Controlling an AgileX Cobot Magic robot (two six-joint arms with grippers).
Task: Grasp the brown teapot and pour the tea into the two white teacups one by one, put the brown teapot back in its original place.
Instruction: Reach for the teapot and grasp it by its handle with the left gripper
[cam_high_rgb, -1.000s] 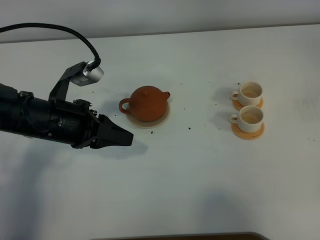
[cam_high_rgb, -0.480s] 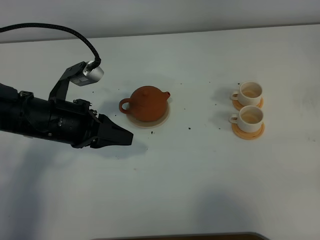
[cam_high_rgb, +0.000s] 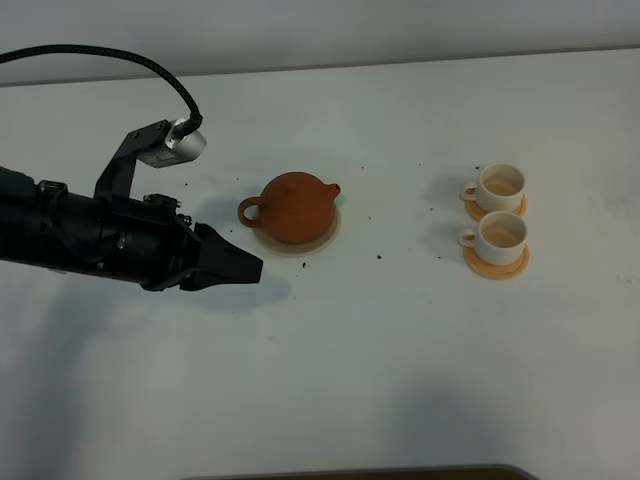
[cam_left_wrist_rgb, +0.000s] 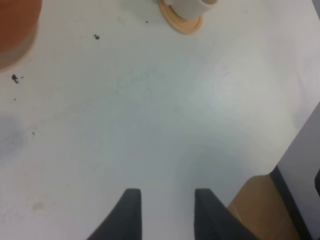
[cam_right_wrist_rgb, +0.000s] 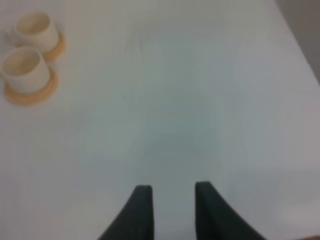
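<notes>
1. The brown teapot (cam_high_rgb: 293, 206) sits with its lid on, on the beige disc (cam_high_rgb: 312, 243), spout toward the cups. Its contents are hidden.
2. The far teacup (cam_high_rgb: 500, 184) and near teacup (cam_high_rgb: 502, 233) stand upright, each on its own orange saucer, just beside each other and well apart from the teapot. Their insides look pale tan; I can't tell if that is liquid.
3. My left gripper (cam_high_rgb: 255, 268) hangs well above the table (cam_high_rgb: 400, 350), near the teapot on its handle side but not touching it. The fingers are spread with nothing between them.
4. My right gripper (cam_right_wrist_rgb: 170, 187) appears only in its own wrist view. Its fingers are also parted and empty, over bare table.
5. Only the high view shows the whole teapot with both cups.
6. The left wrist view catches a slice of the teapot, one saucer with the base of its cup, and dark specks (cam_left_wrist_rgb: 96, 36) on the table. It also shows the table's edge.
7. The right wrist view is blurry and shows both cups from above, handles pointing the same way.
</notes>
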